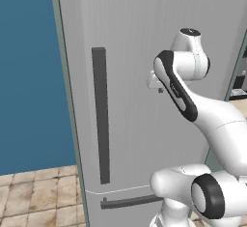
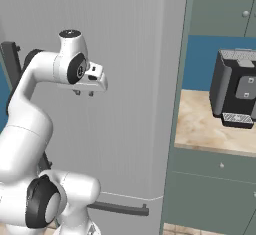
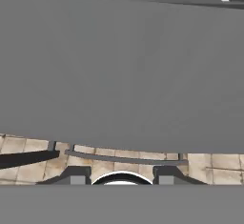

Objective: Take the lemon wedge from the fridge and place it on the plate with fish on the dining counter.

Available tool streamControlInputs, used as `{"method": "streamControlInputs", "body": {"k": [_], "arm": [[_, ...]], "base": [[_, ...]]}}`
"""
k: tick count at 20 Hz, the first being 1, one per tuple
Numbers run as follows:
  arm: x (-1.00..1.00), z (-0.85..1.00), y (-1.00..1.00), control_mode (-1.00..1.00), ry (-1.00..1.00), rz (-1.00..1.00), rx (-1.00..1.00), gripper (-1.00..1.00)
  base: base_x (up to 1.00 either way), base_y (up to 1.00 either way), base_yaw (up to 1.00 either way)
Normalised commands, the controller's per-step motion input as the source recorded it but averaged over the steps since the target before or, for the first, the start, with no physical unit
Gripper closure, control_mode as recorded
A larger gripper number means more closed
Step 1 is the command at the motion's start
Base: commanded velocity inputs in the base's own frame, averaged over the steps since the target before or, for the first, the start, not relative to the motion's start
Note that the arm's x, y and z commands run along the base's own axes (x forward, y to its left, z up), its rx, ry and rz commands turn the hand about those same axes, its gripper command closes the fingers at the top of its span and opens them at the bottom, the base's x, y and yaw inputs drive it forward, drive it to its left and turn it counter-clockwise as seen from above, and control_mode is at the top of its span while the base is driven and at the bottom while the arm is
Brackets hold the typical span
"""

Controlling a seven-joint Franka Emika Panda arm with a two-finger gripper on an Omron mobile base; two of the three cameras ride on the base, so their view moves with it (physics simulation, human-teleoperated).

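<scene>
The closed door of the fridge (image 1: pixel 140 37) is hiding its whole inside. The arm's own links are covering part of the gripper (image 2: pixel 83 93), but its jaws can be seen to stand open. The frame edge is cutting off the black appliance (image 2: pixel 235 91) at right.

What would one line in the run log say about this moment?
stage: before opening | fridge: door shut | handle: untouched | pincer: open, empty, aimed down near door | coffee machine: on side counter
</scene>
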Motion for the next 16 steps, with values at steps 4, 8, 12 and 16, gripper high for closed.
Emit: {"method": "streamControlInputs", "body": {"k": [4, 8, 12, 16], "arm": [[0.05, -0.01, 0.11, -1.00, 0.03, 0.00, -0.05, -1.00], [0.00, 0.00, 0.08, -1.00, -0.01, 0.00, -0.02, -1.00], [0.00, 0.00, 0.00, -1.00, 0.00, 0.00, 0.00, -1.00], [-0.03, 0.00, 0.00, -1.00, 0.00, 0.00, 0.00, -1.00]], "base": [[0.00, 0.00, 0.00], [0.00, 0.00, 0.00], [0.00, 0.00, 0.00], [0.00, 0.00, 0.00]]}}
